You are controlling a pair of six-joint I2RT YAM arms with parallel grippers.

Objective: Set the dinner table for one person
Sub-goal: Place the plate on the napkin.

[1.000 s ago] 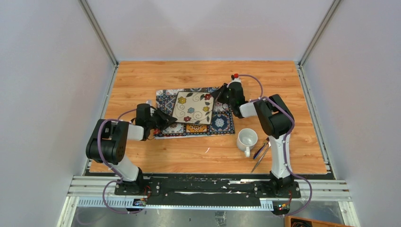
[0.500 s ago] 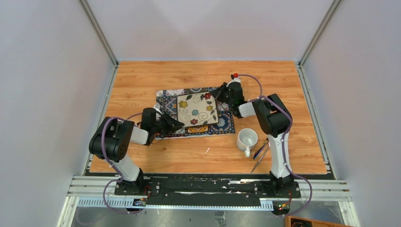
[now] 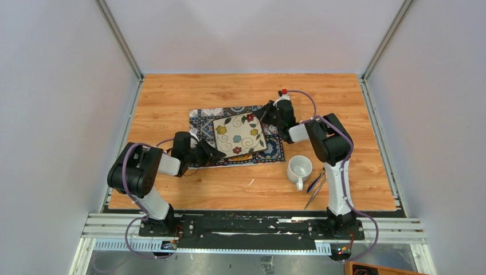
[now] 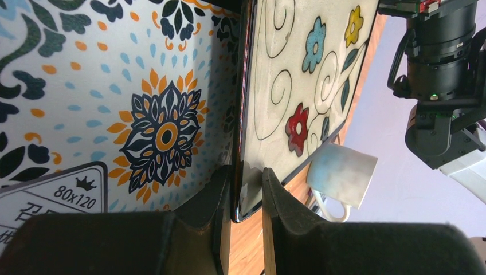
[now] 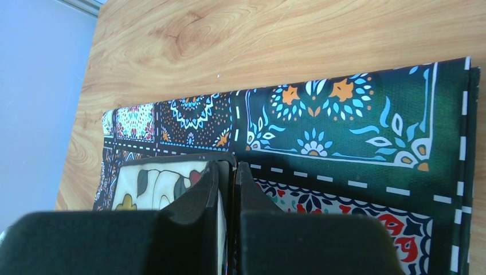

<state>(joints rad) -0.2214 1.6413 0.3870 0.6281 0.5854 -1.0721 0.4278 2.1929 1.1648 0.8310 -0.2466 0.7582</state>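
A square cream plate [image 3: 239,134] with painted flowers lies turned slightly on the patterned placemat [image 3: 263,150], on the wooden dinner table [image 3: 172,97]. My left gripper [image 3: 219,154] is shut on the plate's near-left corner. In the left wrist view the jaws [image 4: 246,172] clamp the dark rim of the plate [image 4: 298,69] above the placemat [image 4: 143,114]. My right gripper [image 3: 265,116] is shut on the plate's far-right corner. In the right wrist view the gripper [image 5: 227,166] pinches the rim of the plate [image 5: 155,183] over the placemat [image 5: 355,120].
A white mug [image 3: 299,169] stands on the table to the right of the placemat, also visible in the left wrist view [image 4: 343,172]. Cutlery [image 3: 316,184] lies just right of the mug. Grey walls enclose the table on three sides.
My left gripper has moved right and nearer along the placemat's front edge with the plate's corner. The plate has shifted right and turned. The right gripper has barely moved.
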